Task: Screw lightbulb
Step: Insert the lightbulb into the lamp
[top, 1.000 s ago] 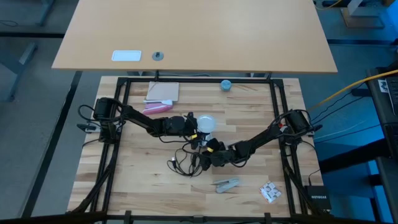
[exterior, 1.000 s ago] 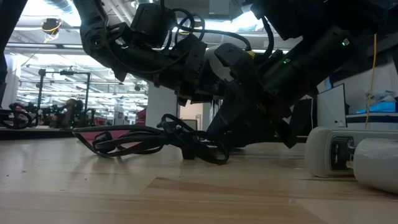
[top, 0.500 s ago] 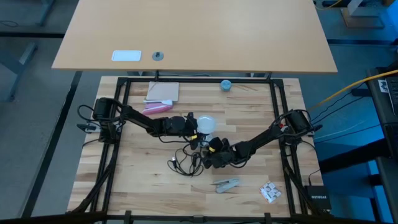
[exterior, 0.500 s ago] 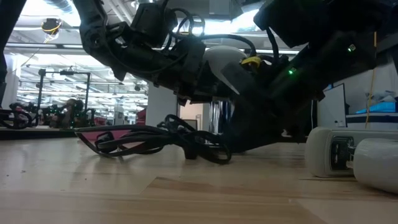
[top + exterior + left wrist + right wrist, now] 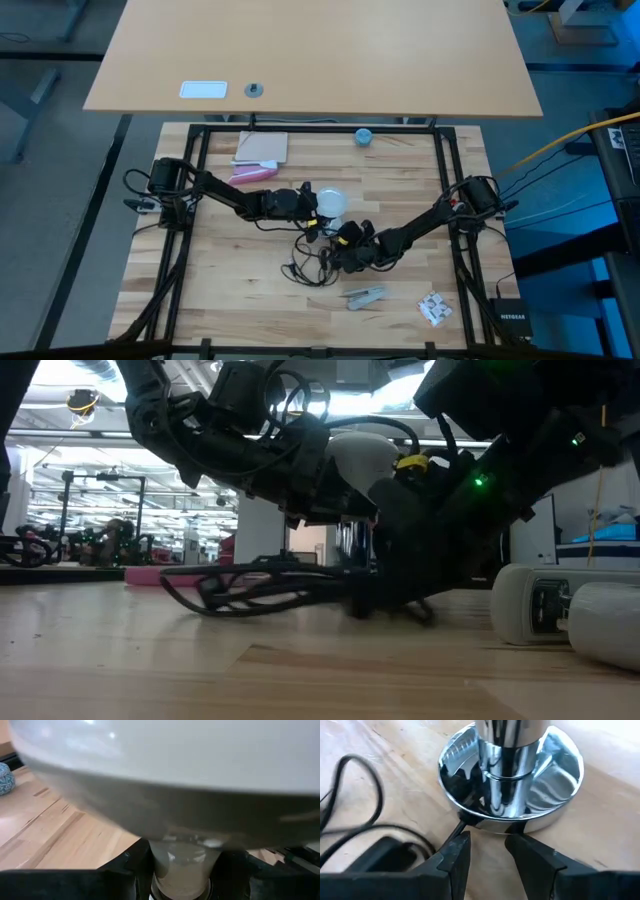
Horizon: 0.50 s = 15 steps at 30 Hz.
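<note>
The white lightbulb [image 5: 331,203] sits mid-table above a chrome stem [image 5: 502,760]. The stem rises from a round shiny silver disc [image 5: 555,785] that rests flat on the wood. My left gripper [image 5: 316,206] reaches in from the table's left and is shut on the bulb; the dome fills the left wrist view [image 5: 165,765]. My right gripper [image 5: 489,842] comes from the right, low on the table. Its fingers are a little apart, with the tips at the disc's near rim both to one side of the thin black cord [image 5: 460,826]. I cannot tell whether they touch the disc. The cord lies in loops [image 5: 308,268]. My left gripper pinches the bulb's narrow neck [image 5: 182,862] just under the dome, between its two fingers [image 5: 131,870]. The fingers come level from the table's left. The bulb stands clear of the table, above the stem.
A pink object [image 5: 250,173] and a tan pad [image 5: 262,147] lie at the far left, and a small blue round thing [image 5: 363,136] at the far edge. A grey tool [image 5: 365,296] and a small packet [image 5: 433,308] lie near the front. White cylinders [image 5: 570,615] lie at the right.
The bulb and my left gripper have shifted slightly toward the near edge. My right gripper has moved a little toward the table's right. The black cord's loops have slid along the table toward the right with it.
</note>
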Available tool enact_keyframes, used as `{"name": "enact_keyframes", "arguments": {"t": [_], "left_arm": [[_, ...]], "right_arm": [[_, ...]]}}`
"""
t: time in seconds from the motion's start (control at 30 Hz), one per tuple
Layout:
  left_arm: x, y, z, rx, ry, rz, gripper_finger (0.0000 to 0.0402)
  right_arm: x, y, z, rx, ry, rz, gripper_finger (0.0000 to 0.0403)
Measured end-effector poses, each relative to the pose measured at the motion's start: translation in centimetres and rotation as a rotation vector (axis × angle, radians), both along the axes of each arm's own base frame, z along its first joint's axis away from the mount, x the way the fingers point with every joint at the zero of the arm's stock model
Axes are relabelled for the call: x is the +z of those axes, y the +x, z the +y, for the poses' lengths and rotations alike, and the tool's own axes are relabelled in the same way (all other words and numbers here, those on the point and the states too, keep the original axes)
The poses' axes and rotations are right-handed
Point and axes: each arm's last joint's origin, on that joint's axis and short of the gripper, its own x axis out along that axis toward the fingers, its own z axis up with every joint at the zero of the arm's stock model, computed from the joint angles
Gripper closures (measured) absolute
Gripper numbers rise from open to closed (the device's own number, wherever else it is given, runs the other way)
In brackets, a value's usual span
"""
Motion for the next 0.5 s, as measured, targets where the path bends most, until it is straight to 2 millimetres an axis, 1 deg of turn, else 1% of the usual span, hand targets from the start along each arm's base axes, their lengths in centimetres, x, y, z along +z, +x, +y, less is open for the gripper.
{"name": "enact_keyframes", "arguments": {"t": [0.4,0.5], "left_arm": [[-0.1,0.0,0.0,0.009,0.003,0.004,0.0251],[-0.1,0.0,0.1,0.015,0.005,0.005,0.0251]], "right_arm": [[-0.1,0.1,-1.4,0.055,-0.155,0.089,0.0249],[0.5,-0.3,-1.6,0.101,-0.199,0.144,0.0248]]}}
